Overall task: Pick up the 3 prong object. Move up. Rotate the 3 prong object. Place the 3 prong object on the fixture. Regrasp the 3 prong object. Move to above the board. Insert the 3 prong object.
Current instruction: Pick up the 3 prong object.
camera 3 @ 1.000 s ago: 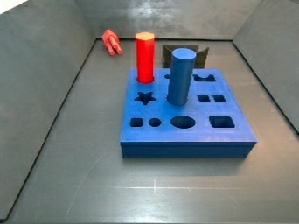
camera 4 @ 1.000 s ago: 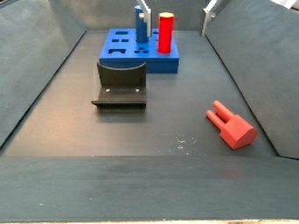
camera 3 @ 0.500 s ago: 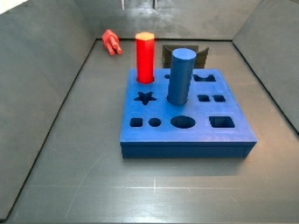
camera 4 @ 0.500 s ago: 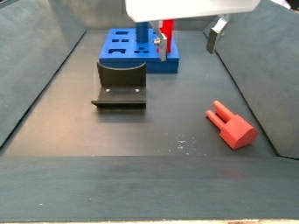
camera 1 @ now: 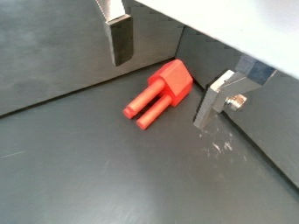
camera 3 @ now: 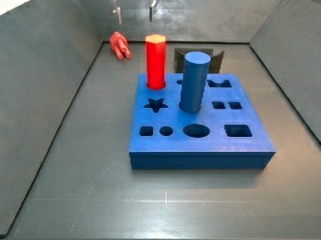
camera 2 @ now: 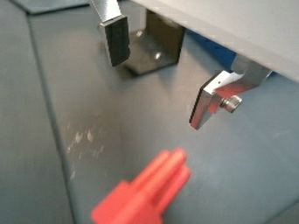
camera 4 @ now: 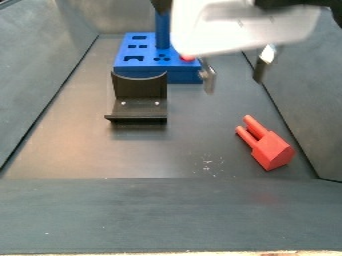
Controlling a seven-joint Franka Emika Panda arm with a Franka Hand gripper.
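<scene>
3 prong object (camera 1: 162,89) is shown ungrasped below the open end effector (camera 1: 167,77), newly descended; pickup is judged imminent.

One tool (camera 1: 167,77), one 3 prong object (camera 4: 265,143), one fixture (camera 4: 138,96), one board (camera 3: 201,124), two pegs (camera 3: 156,61).

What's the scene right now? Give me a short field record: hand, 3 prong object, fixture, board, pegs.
hand: open, nothing between the fingers, raised above the floor over the 3 prong object
3 prong object: lying flat on the floor near a side wall, not grasped
fixture: on the floor beside the board, nothing on it
board: blue, flat on the floor
pegs: red peg and blue peg standing upright in the board
task stage: pick-up not yet made
</scene>
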